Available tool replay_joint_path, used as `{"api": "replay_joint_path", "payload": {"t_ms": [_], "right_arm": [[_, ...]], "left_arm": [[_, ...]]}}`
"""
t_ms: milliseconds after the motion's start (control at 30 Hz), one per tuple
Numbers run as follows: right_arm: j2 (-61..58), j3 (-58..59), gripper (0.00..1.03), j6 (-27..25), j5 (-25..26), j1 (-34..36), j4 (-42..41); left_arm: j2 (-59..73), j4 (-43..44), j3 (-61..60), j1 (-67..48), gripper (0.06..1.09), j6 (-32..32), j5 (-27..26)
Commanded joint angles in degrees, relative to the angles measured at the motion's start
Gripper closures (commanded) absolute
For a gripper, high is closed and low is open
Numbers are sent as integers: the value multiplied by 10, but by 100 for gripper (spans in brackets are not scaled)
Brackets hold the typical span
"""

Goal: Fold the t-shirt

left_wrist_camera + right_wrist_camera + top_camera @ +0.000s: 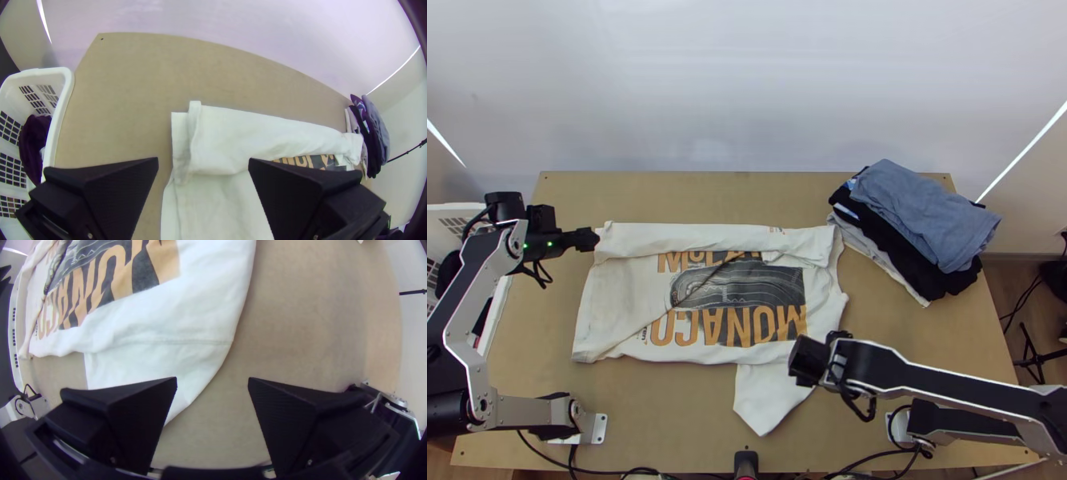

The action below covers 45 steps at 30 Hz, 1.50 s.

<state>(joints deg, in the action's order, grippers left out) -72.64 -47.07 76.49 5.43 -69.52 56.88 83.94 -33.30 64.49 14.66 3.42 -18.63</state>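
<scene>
We log the shirt [619, 292] mid-table, long axis running left to right, its far side folded over in a band, one sleeve [767, 400] pointing nearward. Left gripper [589, 239], at the far left corner, and right gripper [806, 362], by the sleeve, both gape wide, gripping nothing.
</scene>
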Motion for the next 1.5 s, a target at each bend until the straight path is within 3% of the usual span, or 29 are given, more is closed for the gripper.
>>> {"api": "replay_joint_path", "payload": {"t_ms": [0, 167, 533, 667, 800, 933, 967, 1033, 1100, 1367, 1467], "right_arm": [[-29, 13, 44, 6, -1, -25, -28], [-51, 28, 54, 7, 11, -20, -42], [-87, 31, 60, 2, 34, -17, -73], [-97, 25, 100, 7, 101, -19, -74], [-109, 12, 100, 2, 107, -18, -49], [-110, 1, 100, 4, 107, -13, -30], [-110, 0, 100, 4, 107, -11, -28], [-109, -1, 100, 6, 107, -11, -23], [-109, -2, 100, 7, 107, -9, -22], [-116, -13, 100, 10, 107, 0, -20], [-116, -20, 100, 5, 113, 1, -12]], "left_arm": [[-1, 3, -2, -9, 10, -7, 3], [-10, 3, -12, -9, 10, -10, 4], [-21, 3, -13, -9, 10, -5, 4], [-21, 3, -12, -5, 10, -3, 4], [-23, -7, -12, 4, 10, 12, 4], [-36, -92, -4, 18, 10, 99, 9], [-37, -130, -4, 20, 10, 141, 25], [-37, -176, -9, 15, 10, 191, 111], [-35, -255, -2, 14, 10, 229, 135], [-36, -382, -32, 14, 10, 291, 157], [-36, -433, -50, -3, 11, 295, 191]]}}
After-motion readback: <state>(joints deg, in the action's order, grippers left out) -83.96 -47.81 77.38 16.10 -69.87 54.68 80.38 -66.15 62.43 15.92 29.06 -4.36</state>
